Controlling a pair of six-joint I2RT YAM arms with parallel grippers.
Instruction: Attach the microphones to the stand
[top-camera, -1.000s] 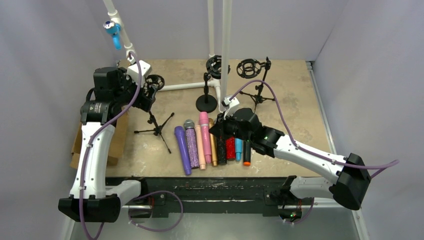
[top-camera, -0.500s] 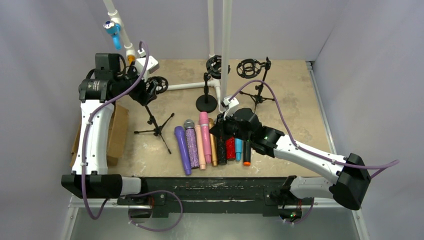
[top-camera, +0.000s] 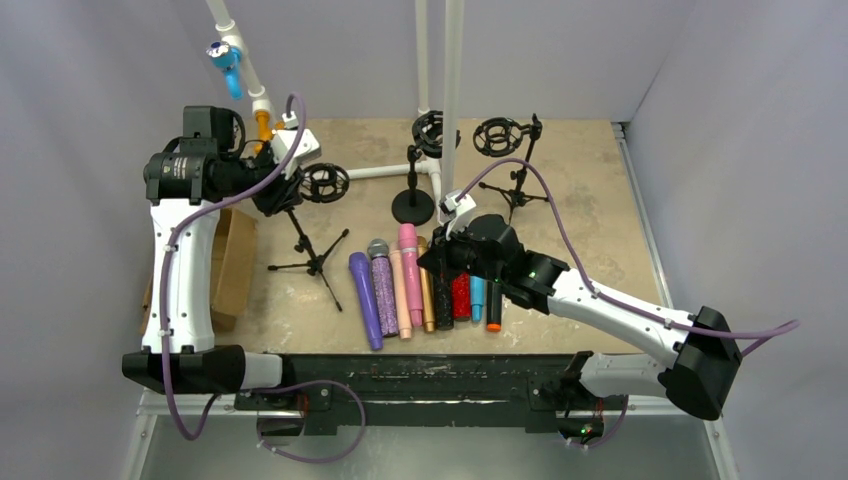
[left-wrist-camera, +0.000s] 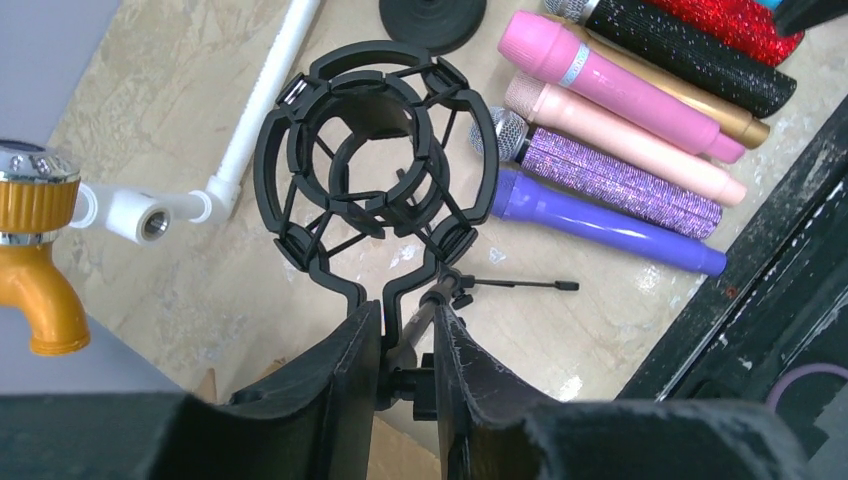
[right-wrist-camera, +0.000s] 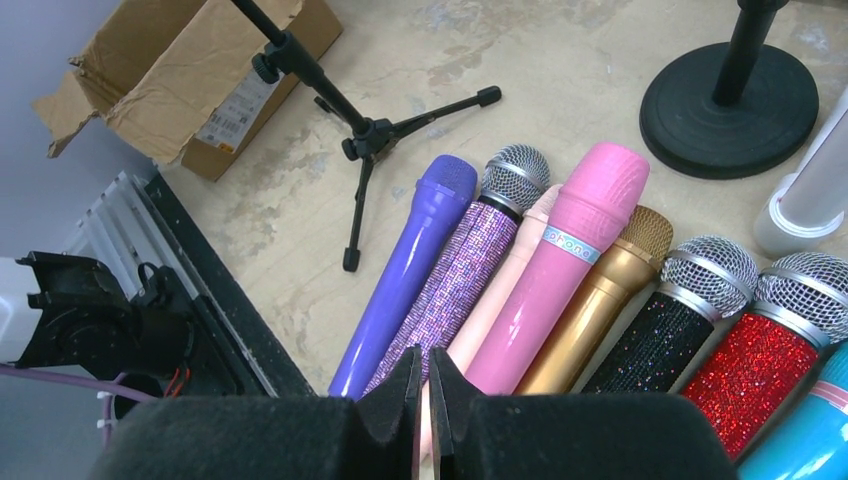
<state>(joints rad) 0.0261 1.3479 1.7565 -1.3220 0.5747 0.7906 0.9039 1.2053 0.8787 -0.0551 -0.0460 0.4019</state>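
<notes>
Several microphones (top-camera: 425, 285) lie side by side on the table: purple (right-wrist-camera: 405, 265), purple glitter with a grey mesh head (right-wrist-camera: 460, 270), peach, pink (right-wrist-camera: 560, 270), gold (right-wrist-camera: 595, 300), black (right-wrist-camera: 665, 325), red glitter (right-wrist-camera: 770, 365) and blue (right-wrist-camera: 810, 440). My right gripper (right-wrist-camera: 422, 362) hovers shut well above them and holds nothing. My left gripper (left-wrist-camera: 405, 318) is closed round the neck of a tripod stand (top-camera: 316, 262), just under its black shock mount (left-wrist-camera: 375, 180), fingers pressing on both sides. That mount is empty.
A round-base stand (top-camera: 413, 205) and a second tripod stand (top-camera: 515, 195), both with empty mounts, are behind the row. A torn cardboard box (top-camera: 232, 265) lies at the left. White pipes (top-camera: 452, 90) rise at the back, one with a blue fitting (top-camera: 226, 62) and an orange fitting (left-wrist-camera: 35, 260).
My left gripper has gone from wide open to closed on the stand's neck, and it has turned; the shock mount shifted slightly right. The right arm has not moved.
</notes>
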